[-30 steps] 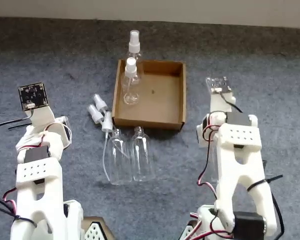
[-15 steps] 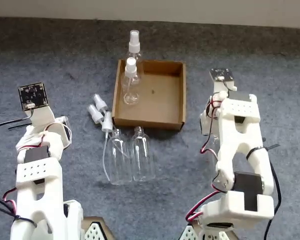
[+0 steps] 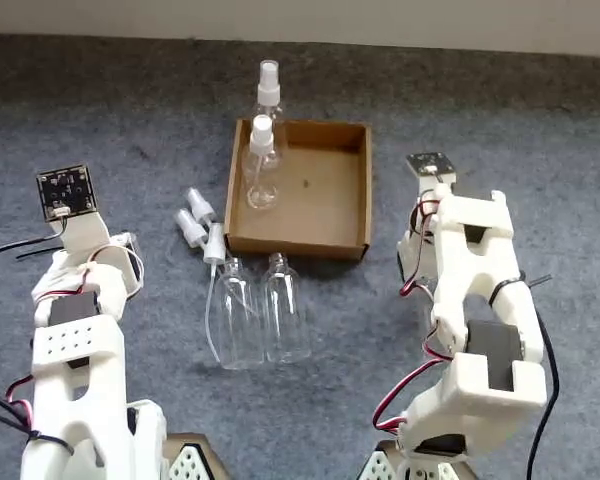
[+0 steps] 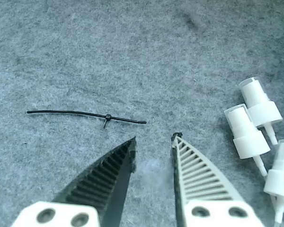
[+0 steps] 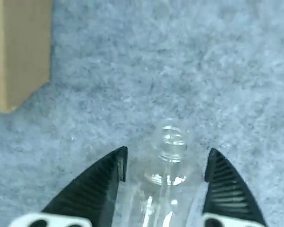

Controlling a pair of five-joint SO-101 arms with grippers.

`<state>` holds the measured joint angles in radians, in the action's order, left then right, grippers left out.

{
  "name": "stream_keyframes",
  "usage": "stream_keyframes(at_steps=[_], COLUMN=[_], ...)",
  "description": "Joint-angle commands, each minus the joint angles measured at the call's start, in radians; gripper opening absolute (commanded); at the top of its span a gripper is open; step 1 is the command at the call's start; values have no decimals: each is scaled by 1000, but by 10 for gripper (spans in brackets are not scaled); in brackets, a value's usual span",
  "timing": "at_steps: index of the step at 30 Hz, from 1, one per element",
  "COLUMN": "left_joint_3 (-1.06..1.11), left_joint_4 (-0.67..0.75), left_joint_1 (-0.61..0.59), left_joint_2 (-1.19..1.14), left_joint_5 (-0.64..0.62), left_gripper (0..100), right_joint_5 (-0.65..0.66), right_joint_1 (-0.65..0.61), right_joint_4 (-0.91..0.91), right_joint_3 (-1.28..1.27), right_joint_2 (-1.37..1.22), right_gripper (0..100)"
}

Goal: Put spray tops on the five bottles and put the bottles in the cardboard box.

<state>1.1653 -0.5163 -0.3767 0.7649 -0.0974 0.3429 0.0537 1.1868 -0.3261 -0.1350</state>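
A capless clear bottle (image 5: 172, 142) lies on the carpet between the fingers of my right gripper (image 5: 166, 152), which is open astride it, just off a corner of the cardboard box (image 5: 19, 52). My left gripper (image 4: 154, 139) is open over bare carpet, with three white spray tops (image 4: 248, 135) off to one side. From above, the spray tops (image 3: 198, 225) lie left of the box (image 3: 298, 243). Two capped bottles stand inside the box. Two capless bottles (image 3: 260, 312) lie in front of the box.
A black cable tie (image 4: 85, 114) lies on the carpet just past my left fingertips. The right arm (image 3: 470, 270) stretches along the box's right side. The left arm (image 3: 80, 300) sits at the left, short of the spray tops.
The right arm has swung forward and tipped down over the bottle beside the box. The left arm, the box and the other bottles have not moved.
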Motion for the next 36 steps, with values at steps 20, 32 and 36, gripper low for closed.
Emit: stream_keyframes(at_steps=[20, 32, 36], left_joint_3=[-8, -12, -61], left_joint_4=[17, 15, 0], left_joint_1=[-15, -12, -8], left_joint_2=[18, 18, 16], left_joint_5=[-9, -9, 55], left_gripper=[126, 127, 127], right_joint_5=[-48, -54, -54], right_joint_1=[-24, -243, -295], right_joint_4=[93, -120, -176], right_joint_3=[-15, -484, -633], right_joint_2=[601, 1179, 1379], right_gripper=[5, 5, 5])
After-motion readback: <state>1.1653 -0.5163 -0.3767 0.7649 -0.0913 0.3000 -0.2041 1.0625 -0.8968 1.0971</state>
